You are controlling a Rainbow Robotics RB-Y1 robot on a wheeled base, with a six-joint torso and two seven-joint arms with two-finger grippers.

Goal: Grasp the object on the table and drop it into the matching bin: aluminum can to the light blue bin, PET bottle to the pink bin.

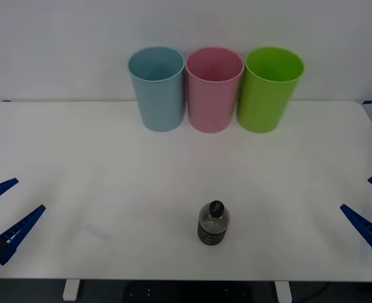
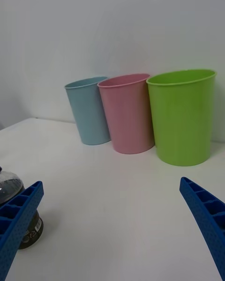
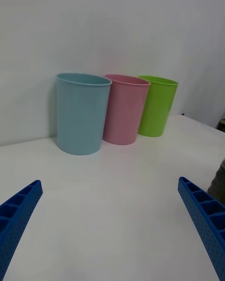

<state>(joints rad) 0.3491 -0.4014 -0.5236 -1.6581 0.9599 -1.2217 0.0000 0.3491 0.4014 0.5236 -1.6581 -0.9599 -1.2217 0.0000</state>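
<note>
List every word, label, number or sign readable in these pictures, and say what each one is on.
No text can be read.
Bottle: its dark lower band may be a label, but it is too small and blurred to read.
Blue bin, pink bin, green bin and table: plain, unmarked.

All three bins at the top middle of the front view look like the same smooth plastic with a soft satin sheen, not really glossy: the light blue bin [image 1: 156, 88], the pink bin [image 1: 213, 89] and the lime green bin [image 1: 268, 89]. The PET bottle [image 1: 213, 223], lower middle, is clear shiny plastic with a black plastic cap and a dark band low on the body. The table [image 1: 110, 170] is plain white, smooth and mostly matt, with faint soft reflections under the bins. The fingers [image 1: 20, 228] at the lower left corner, and the fingers [image 1: 361, 223] at the lower right, are blue ribbed plastic, matt-looking. The wall [image 1: 59, 44] behind is flat matt white.
</note>
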